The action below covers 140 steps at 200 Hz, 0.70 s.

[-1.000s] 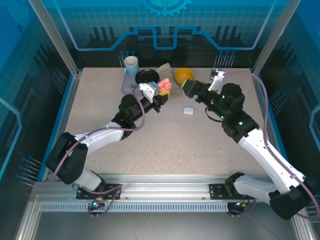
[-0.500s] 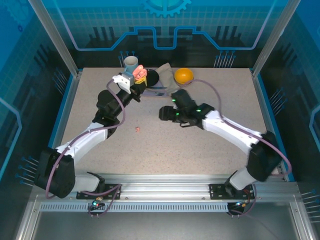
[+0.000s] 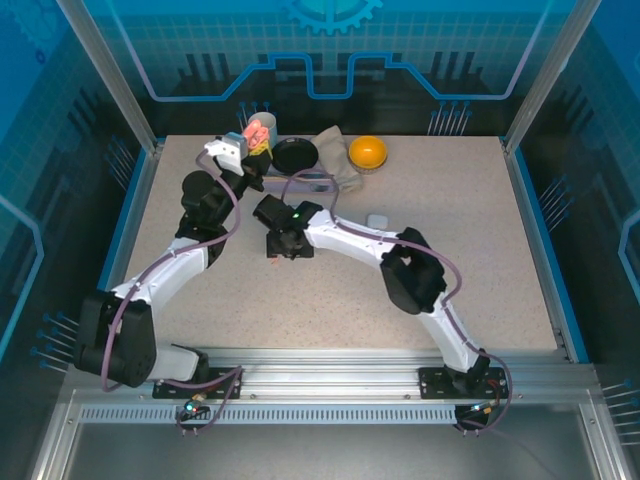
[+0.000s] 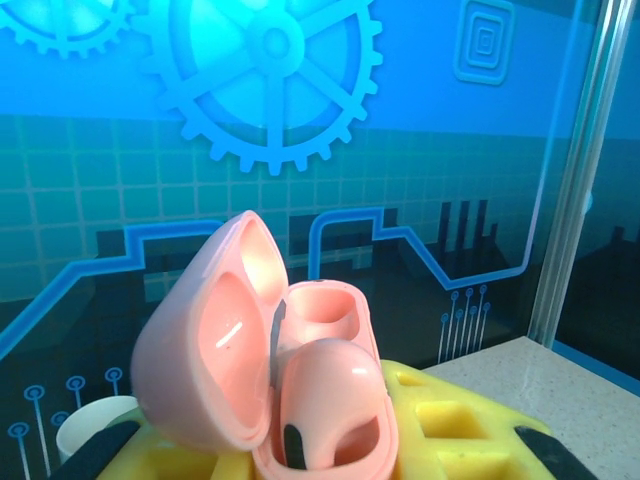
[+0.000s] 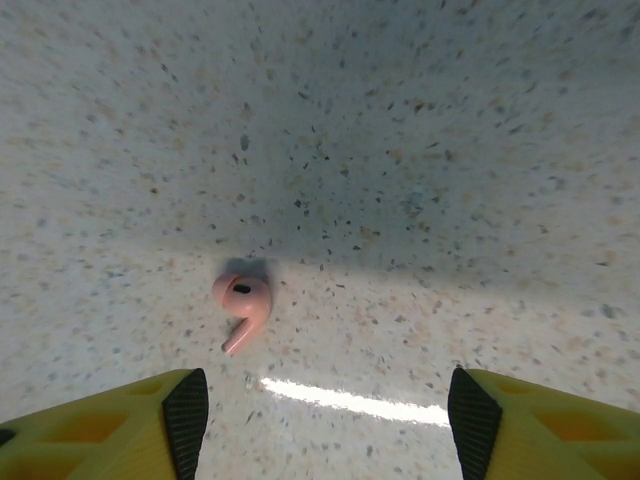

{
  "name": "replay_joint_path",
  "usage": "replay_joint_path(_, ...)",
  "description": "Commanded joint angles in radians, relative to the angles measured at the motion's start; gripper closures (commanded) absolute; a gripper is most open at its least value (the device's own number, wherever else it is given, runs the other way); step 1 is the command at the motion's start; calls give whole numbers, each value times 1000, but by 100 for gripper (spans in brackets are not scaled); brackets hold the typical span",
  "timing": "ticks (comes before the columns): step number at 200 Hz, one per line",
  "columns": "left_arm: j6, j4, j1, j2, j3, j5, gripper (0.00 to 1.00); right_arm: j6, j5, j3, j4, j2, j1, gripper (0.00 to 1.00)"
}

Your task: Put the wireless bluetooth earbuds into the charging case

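- Earbud (image 5: 243, 305), salmon-pink, lies loose on the table (image 5: 450, 150), well apart from the black dish (image 3: 294, 153), on its near side.
- Right gripper (image 5: 320, 415) hovers over this earbud, fingers spread wide with nothing between them.
- Pink charging case (image 4: 270, 370), lid open, second pink earbud (image 4: 330, 385) seated in one slot, is just left of the dish, clamped in the left gripper (image 4: 325, 455).
- White case (image 3: 377, 220) lies to the dish's near right.
- Orange bowl (image 3: 367, 152) stands right of the dish.
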Motion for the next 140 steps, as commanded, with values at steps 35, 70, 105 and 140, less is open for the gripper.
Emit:
replay_joint_path(35,-44,73,30,11,29,-2,100,45,50,224,-160,185,47,34)
replay_joint_path(70,-55,77,38,17,23,4,100,59,64,273,-164,235,52,37)
replay_joint_path(105,-59,83,43,14,17,9,100,69,68,328,-181,281,52,40)
replay_joint_path(140,-66,86,48,13,7,16,100,95,77,386,-197,325,52,43)
